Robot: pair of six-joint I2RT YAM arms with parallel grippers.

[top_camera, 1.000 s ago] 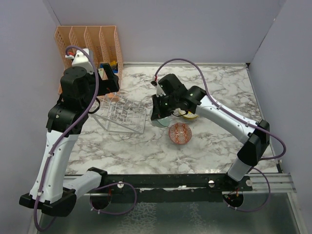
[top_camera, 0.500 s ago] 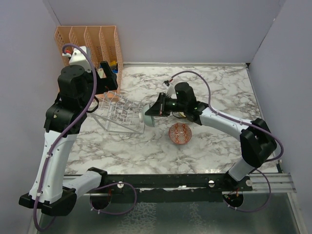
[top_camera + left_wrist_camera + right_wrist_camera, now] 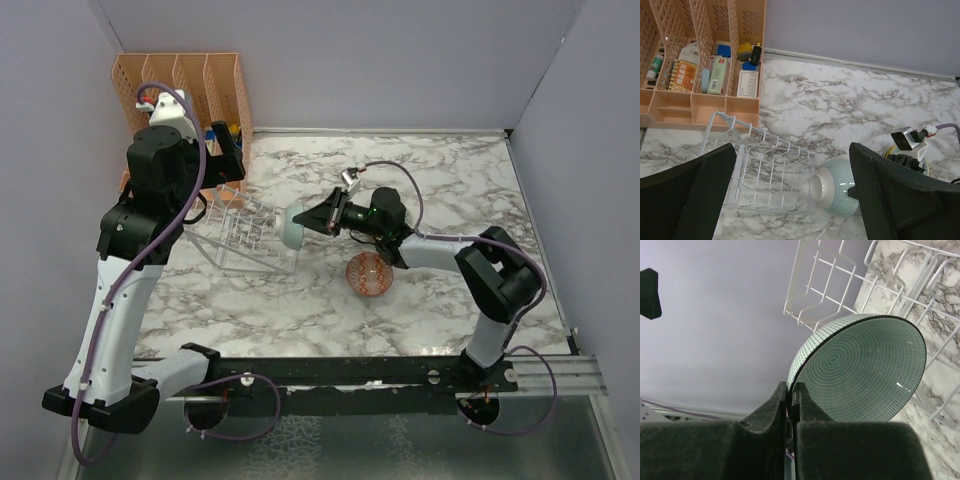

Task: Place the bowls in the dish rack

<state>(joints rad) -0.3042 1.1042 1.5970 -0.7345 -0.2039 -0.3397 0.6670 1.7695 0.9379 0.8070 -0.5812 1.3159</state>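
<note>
Right gripper (image 3: 790,390): clamped on rim of green bowl (image 3: 860,370)
Green bowl: on edge, foot at right end of dish rack (image 3: 245,235)
Left gripper (image 3: 791,146): fingers apart, empty, above dish rack
Red bowl (image 3: 369,273): on table (image 3: 450,180), near green bowl

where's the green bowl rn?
Top view, mid-table: the right gripper holds the green bowl by its rim, on edge at the right end of the dish rack, left of the red bowl.

green bowl (image 3: 293,229): 1 | red bowl (image 3: 369,273): 1 | dish rack (image 3: 245,238): 1 | orange organiser (image 3: 225,88): 1
</note>
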